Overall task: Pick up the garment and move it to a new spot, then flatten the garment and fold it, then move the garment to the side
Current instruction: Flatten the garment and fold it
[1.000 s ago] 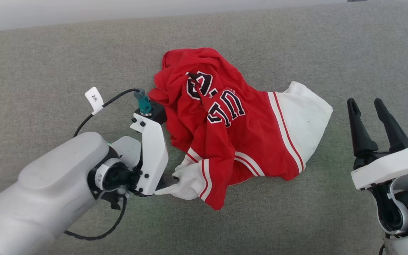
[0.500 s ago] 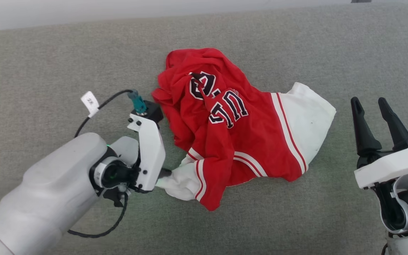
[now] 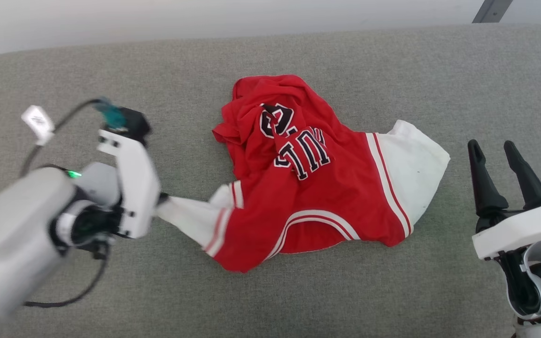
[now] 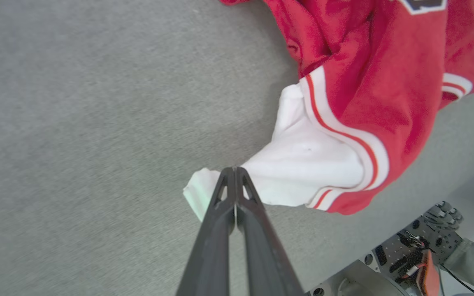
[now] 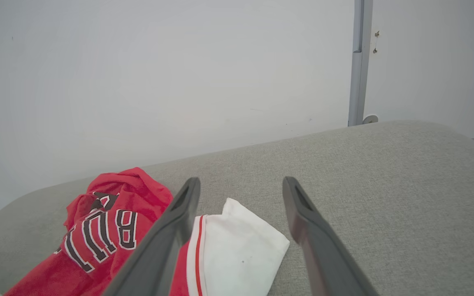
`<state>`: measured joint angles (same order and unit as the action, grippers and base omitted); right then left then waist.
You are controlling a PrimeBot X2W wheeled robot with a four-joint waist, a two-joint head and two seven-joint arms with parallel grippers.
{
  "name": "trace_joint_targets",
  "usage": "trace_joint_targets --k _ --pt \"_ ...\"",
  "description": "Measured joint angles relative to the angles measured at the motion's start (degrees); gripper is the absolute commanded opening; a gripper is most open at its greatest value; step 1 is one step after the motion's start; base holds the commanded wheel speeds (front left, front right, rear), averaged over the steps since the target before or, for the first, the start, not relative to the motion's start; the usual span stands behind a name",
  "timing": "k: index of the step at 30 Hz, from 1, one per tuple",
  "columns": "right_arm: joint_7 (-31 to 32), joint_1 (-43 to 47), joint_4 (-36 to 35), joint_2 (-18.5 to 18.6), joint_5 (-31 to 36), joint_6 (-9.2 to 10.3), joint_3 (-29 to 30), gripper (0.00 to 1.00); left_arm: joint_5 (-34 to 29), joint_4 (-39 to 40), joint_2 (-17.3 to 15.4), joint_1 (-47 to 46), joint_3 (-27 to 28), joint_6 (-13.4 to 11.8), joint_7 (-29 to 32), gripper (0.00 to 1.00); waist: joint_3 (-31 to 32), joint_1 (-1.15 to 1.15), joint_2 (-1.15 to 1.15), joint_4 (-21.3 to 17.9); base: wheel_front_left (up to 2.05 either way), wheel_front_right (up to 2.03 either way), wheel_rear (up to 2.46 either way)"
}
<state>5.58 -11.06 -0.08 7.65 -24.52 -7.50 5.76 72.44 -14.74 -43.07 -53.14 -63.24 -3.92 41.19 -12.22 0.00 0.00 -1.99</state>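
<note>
At 9 o'clock of garment (image 3: 317, 197) — left gripper (image 4: 234, 169) clamped on white sleeve (image 4: 303, 164) | right gripper (image 3: 492, 145) at 3 o'clock, spread, empty.

the head camera is looking down on the desk (image 3: 392, 70), taking in the whole garment (image 3: 308, 188). the left wrist camera is peering down along the left tool (image 4: 234, 169), close over one white end of it. the right wrist camera is looking low across the desk past the right tool (image 5: 241, 185), sharing the garment's other white end with the head view.
</note>
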Motion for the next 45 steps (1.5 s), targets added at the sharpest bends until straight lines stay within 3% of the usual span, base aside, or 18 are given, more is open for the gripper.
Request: trace_joint_targets --k 8,13,19,25,26,27,28,29,37,45 --pt "0.5 0.9 -0.8 -0.1 0.3 0.01 0.6 1.00 -2.8 6.6 -10.6 1.3 2.2 -6.1 -3.5 0.00 0.4 0.00 0.00 0.5 0.00 0.00 0.00" --pt "0.5 1.1 -1.1 -0.2 0.3 0.01 0.8 1.00 -2.9 9.2 -15.5 5.4 2.7 -10.4 -5.5 0.00 0.1 0.00 0.00 0.9 0.00 0.00 0.00" --pt "0.6 1.1 -1.2 -0.3 0.3 0.00 0.7 1.00 0.9 10.7 -16.6 12.5 2.6 -13.3 -8.3 0.00 -0.6 0.00 0.00 1.0 0.00 0.00 0.00" --pt "0.6 1.0 -1.0 -0.3 0.0 0.01 0.6 1.00 2.8 9.4 -14.7 16.1 1.7 -13.7 -9.8 0.00 -1.2 0.00 0.00 1.3 0.00 0.00 0.00" --pt "0.6 0.9 -0.9 -0.3 0.0 0.01 0.6 1.00 3.4 9.0 -14.4 16.2 2.1 -13.7 -10.3 0.20 -1.3 0.00 0.00 1.3 0.00 0.00 0.00" --pt "0.6 0.8 -0.9 -0.3 0.0 0.00 0.5 1.00 3.6 8.7 -14.2 16.2 2.4 -13.6 -10.7 0.48 -1.3 0.00 0.00 1.4 0.00 0.00 0.00" --pt "0.6 0.7 -0.9 -0.3 0.0 0.00 0.5 1.00 3.6 8.6 -14.2 16.2 2.5 -13.6 -10.7 0.96 -1.3 0.00 0.00 1.4 0.00 0.00 0.00" --pt "0.6 0.7 -0.8 -0.3 0.0 0.00 0.4 1.00 3.7 8.5 -14.2 16.1 2.9 -13.6 -10.8 1.00 -1.2 0.00 0.00 1.4 0.00 0.00 0.00" --pt "0.6 0.7 -0.8 -0.2 0.0 0.01 0.3 1.00 5.3 13.0 -16.3 13.0 5.3 -15.1 -8.6 1.00 -0.8 0.00 0.00 1.2 0.00 0.00 0.00" --pt "0.7 0.4 -1.0 -0.1 -0.1 0.00 0.1 1.00 6.7 12.1 -12.7 12.7 4.0 -15.7 -5.6 1.00 -1.8 0.00 0.00 0.5 0.00 0.00 0.00"
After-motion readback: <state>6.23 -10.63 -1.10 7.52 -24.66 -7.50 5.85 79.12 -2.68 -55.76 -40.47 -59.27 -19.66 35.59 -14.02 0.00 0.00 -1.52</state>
